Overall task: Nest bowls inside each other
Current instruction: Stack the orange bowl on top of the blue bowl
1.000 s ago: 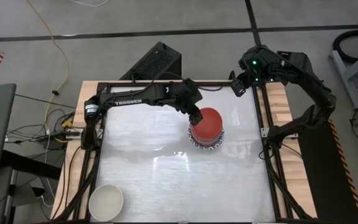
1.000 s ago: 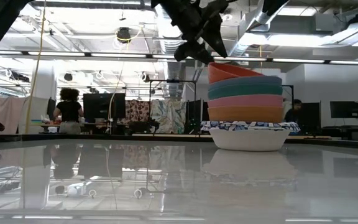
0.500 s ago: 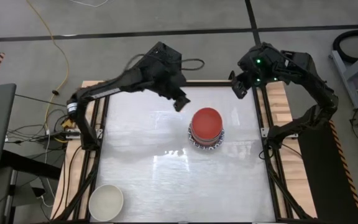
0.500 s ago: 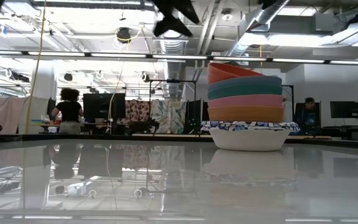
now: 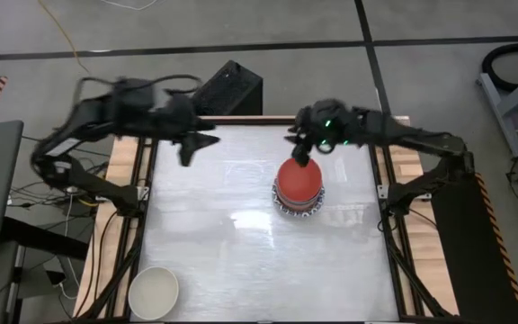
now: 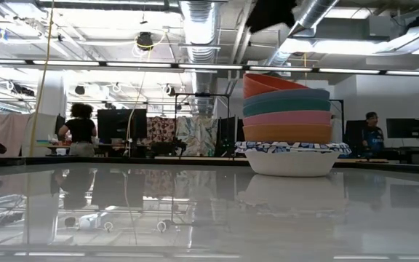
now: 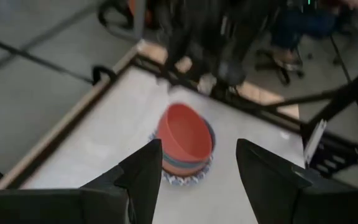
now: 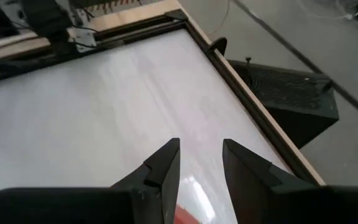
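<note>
Hovering over the far rim of the bowl stack [image 5: 299,187], my right claw [image 5: 300,155] is parted and empty. My left claw [image 5: 190,149], also parted and empty, hangs well left of the stack. A cream bowl [image 5: 154,292] sits at the tabletop [image 5: 241,261]'s near-left corner.

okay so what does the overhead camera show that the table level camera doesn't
Only the high view shows the cream bowl alone at a table corner, the left gripper open and empty at the table's edge, the right gripper open just over the stack, and the table frame.

Only the low view shows the stack's layers: red, blue, green, pink, orange, then a blue-patterned bowl, plus people in the room behind.

Both show the nested stack with the red bowl on top.
</note>
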You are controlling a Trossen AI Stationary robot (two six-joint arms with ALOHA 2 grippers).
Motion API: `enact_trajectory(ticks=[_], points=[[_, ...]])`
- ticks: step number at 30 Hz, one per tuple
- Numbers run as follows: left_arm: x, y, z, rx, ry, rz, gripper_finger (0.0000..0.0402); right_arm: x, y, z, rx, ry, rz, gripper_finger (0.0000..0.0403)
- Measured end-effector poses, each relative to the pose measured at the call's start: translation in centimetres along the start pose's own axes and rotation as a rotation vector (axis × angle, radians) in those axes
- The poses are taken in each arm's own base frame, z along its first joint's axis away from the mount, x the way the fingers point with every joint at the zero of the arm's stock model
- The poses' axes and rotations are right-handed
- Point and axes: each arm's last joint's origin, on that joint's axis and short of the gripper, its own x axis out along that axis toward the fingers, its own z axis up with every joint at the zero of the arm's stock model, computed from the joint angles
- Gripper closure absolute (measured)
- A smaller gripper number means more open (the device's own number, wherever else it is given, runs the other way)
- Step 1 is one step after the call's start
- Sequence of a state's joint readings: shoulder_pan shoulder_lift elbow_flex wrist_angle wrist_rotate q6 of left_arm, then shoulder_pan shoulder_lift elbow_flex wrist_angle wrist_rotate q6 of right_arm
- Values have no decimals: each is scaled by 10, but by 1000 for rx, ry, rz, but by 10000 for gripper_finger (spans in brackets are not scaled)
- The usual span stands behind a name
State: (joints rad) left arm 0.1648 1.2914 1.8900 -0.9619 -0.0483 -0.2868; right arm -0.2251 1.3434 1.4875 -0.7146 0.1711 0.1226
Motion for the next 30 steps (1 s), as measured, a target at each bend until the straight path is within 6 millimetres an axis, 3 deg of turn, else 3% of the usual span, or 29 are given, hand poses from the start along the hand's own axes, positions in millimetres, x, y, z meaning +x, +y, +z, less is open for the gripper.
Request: enact_trajectory(ticks=[5, 10, 15, 24, 30], points=[[-42, -7, -2, -8, -106, 56, 207, 34, 13, -34, -1, -24, -95, 262], [-56, -9, -10, -20, -94, 106, 207, 57, 16, -65, 47, -13, -162, 262], [-54, -9, -17, -46, -33, 129, 207, 66, 15, -82, 76, -1, -196, 262], [-34, -19, -39, -62, 219, 143, 207, 74, 12, -106, 64, 71, -215, 262], [-26, -33, -51, -54, 335, 105, 207, 74, 13, -104, 76, 38, -205, 262]])
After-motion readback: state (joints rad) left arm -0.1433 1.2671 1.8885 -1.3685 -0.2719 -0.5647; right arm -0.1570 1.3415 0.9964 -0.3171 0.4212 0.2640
